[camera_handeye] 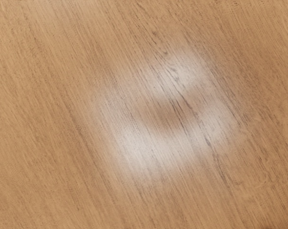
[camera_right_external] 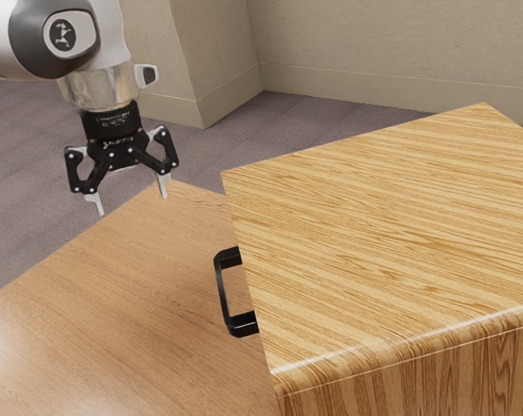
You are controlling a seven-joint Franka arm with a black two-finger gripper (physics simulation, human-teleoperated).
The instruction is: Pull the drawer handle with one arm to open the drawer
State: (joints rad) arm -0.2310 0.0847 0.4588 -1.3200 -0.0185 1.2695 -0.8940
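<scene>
While you held the arm high at the exterior view's upper left, the broad table of light-brown wood grain (camera_right_external: 97,303) carried everything, spreading from the lower left up to the cabinet. In the wrist view that same table surface (camera_handeye: 48,181) lay directly under your hand, with a pale patch of sheen (camera_handeye: 163,119) on the grain and a darker spot at its middle.

On the table, toward the exterior view's right, stood the big box-shaped cabinet of striped golden wood (camera_right_external: 391,225), with its flat top plain to see. The face that bore the handle was turned to the exterior view's left and seen almost edge-on, so you could not tell whether the drawer stood out from the body at all.

Your white and grey robot arm (camera_right_external: 62,43) came down from the upper left corner and ended in the black two-finger gripper (camera_right_external: 132,199), which pointed straight down above the table's far edge. Its fingers were spread wide apart with nothing between them.

The black bar-shaped drawer handle (camera_right_external: 222,290) stood upright on the cabinet's left-facing side, just above the table. It was well apart from your gripper, lower and further toward the exterior view's right.
</scene>
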